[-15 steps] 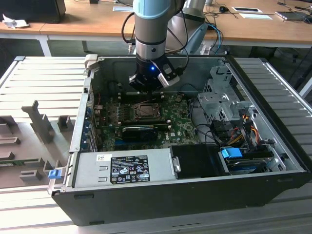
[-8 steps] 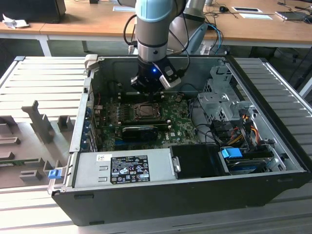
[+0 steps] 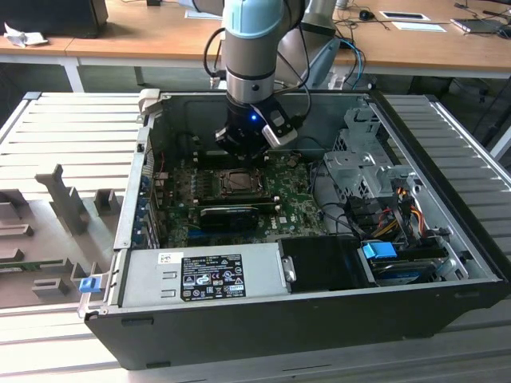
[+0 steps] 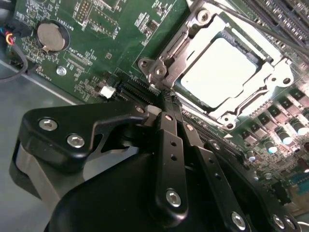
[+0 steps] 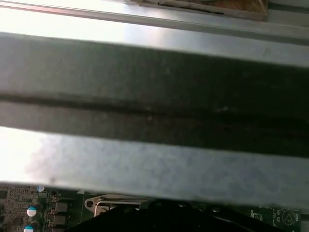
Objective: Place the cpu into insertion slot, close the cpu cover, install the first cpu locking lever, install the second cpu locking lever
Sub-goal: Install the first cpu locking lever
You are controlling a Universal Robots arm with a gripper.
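Note:
The cpu point(image 4: 219, 65), a pale silver square, lies in the insertion slot point(image 3: 238, 183) on the green motherboard point(image 3: 295, 203). The cpu cover point(image 4: 240, 105), a metal frame with a square window, lies flat over the chip's edges. My gripper point(image 4: 169, 99) is shut with nothing between its black fingers point(image 4: 170, 140). Its tips are right at the socket's corner bracket point(image 4: 158, 71); whether they touch it I cannot tell. In the exterior view the gripper point(image 3: 239, 152) hangs low inside the case, just behind the socket. The first wrist view catches a strip of the socket's metal frame point(image 5: 104, 203).
The open computer case point(image 3: 447, 239) walls in the board. A power supply point(image 3: 207, 275) lies at the front. A black finned card point(image 3: 230, 214) sits just in front of the socket. A drive cage point(image 3: 359, 159) and cables point(image 3: 391, 207) stand at the exterior view's right. A coin battery point(image 4: 52, 36) is on the board.

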